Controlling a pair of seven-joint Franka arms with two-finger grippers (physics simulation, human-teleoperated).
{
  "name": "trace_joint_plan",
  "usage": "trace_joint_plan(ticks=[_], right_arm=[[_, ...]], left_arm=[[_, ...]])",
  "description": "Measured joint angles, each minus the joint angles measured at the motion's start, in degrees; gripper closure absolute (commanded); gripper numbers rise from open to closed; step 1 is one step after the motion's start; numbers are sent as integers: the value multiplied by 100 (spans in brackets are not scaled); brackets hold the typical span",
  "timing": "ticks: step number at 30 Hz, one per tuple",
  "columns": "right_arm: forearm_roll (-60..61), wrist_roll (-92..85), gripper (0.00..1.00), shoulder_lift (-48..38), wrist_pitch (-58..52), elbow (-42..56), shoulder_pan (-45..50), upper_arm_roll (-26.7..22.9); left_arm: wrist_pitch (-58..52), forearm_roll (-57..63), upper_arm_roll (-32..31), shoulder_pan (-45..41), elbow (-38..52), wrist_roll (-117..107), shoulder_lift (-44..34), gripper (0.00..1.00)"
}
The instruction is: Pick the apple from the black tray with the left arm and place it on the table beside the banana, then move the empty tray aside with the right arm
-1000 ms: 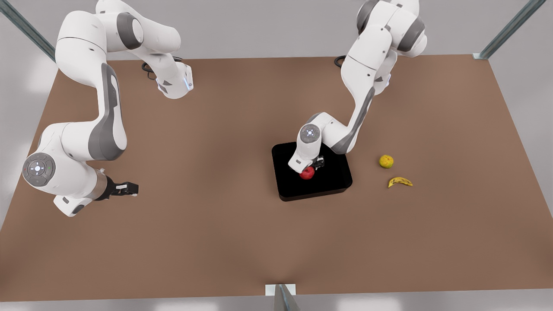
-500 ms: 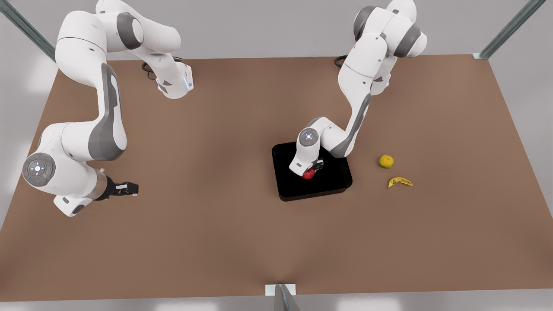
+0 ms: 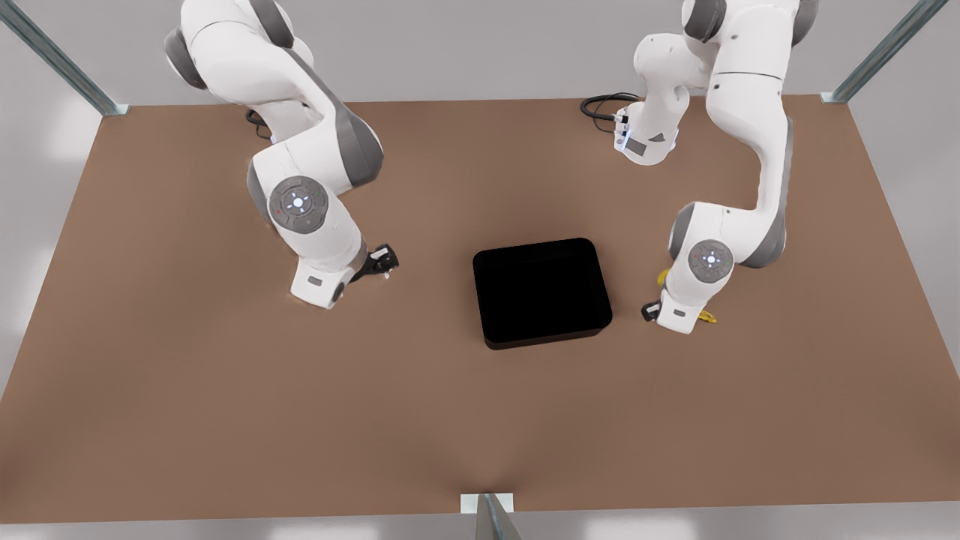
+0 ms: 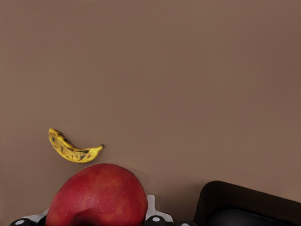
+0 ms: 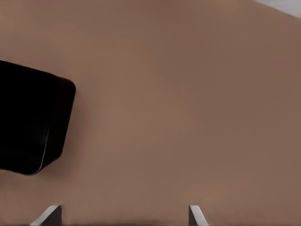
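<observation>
The black tray (image 3: pixel 541 291) lies empty in the middle of the table (image 3: pixel 450 420). My left gripper (image 3: pixel 649 310) is low over the table on the front view's right of the tray, shut on the red apple (image 4: pixel 96 195), whose sides meet the fingers (image 4: pixel 151 207). The banana (image 4: pixel 73 148) lies just beyond the apple; in the front view only its tip (image 3: pixel 707 319) peeks out behind the arm. My right gripper (image 3: pixel 384 262) hovers on the front view's left of the tray, open and holding nothing. The tray's corner (image 5: pixel 28 122) appears in the right wrist view.
A sliver of the yellow-green fruit (image 3: pixel 663 277) shows behind the left arm. Metal posts (image 3: pixel 877 52) stand at the table's corners, and a bracket (image 3: pixel 487 510) sits at the near edge. Bare brown tabletop surrounds the tray.
The left arm has carried the apple off the tray to the front view's right, down beside the banana. The right arm has swung in from the far left toward the tray.
</observation>
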Motion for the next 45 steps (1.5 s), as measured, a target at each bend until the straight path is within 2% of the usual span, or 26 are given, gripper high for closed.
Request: trace_joint_plan(ticks=[3,11,12,13,18,19,21,24,26,32,41,45], right_arm=[[8,696,0,199,197,3,526,55],[2,2412,0,880,1431,-166,822,121],[-4,2588,0,1020,1603,-162,827,224],[-12,2753,0,1134,1750,-166,840,291],[-420,3440,0,1466,2350,-212,868,539],[-510,3545,1,1526,2441,-216,868,562],[-680,3728,1,1676,2618,-219,870,586],[-979,3963,1,1887,2881,-327,878,752],[-1213,4100,0,1928,3107,-607,895,865],[-1617,4360,0,1831,3542,-1265,773,1041],[-1732,4476,0,1974,4249,-1736,730,1051],[-1821,4505,5,2057,4393,-1757,723,1045]], left_arm=[[681,15,-9,-171,-805,393,130,28],[1789,44,68,-166,-946,1103,592,27],[1871,45,77,-165,-946,1170,633,22],[1942,35,81,-165,-947,1244,659,2],[2156,3,154,-170,-953,1567,645,0],[2133,-5,210,-167,-922,1622,422,0],[1584,-50,290,-164,-298,1748,-324,0],[135,-654,824,-190,1379,2063,-738,0],[-622,-912,1046,-61,1286,2271,-1290,0],[-1710,-1170,1321,103,1454,2735,-1106,0],[-2198,-1216,1330,76,1471,3199,-1084,0],[-2263,-1214,1331,81,1479,3341,-1065,0]])
